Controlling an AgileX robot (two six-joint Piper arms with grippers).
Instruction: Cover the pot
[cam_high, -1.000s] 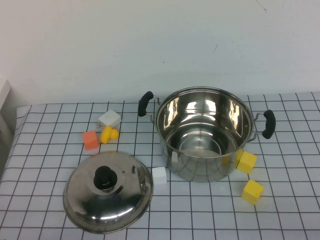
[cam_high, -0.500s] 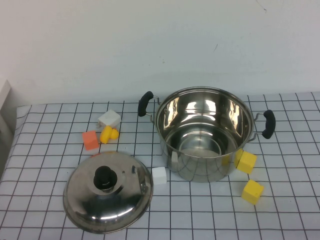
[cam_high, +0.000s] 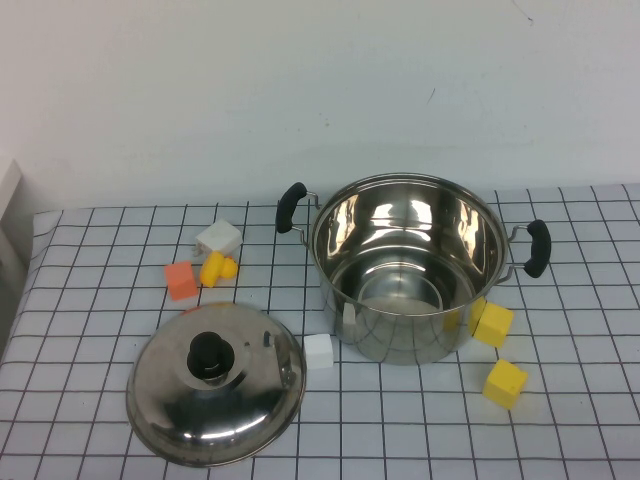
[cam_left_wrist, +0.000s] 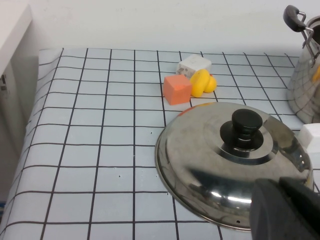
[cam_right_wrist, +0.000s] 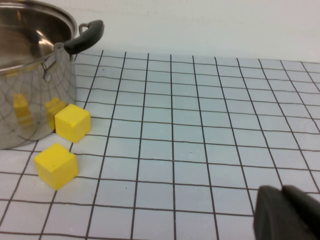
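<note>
Pot (cam_high: 407, 266) stood open on desk (cam_high: 90, 300), lid (cam_high: 215, 383) flat to its left — nearest left gripper (cam_left_wrist: 285, 210). Right gripper (cam_right_wrist: 287, 212) parked beyond pot's right side. Jaws shut and empty on both.

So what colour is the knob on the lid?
Black; the knob on the steel lid shows best in the left wrist view.

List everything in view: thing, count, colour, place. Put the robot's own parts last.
pot: 1, steel, black handles, table's right half, open.
lid: 1, steel, black knob, on table front left of pot.
yellow cubes: 2, right front of pot.
white cubes: 2, one between lid and pot, one behind lid.
orange cube: 1, behind lid.
yellow toy: 1, beside orange cube.
table: 1, white, black grid.
left gripper: near lid.
right gripper: right of pot.
</note>
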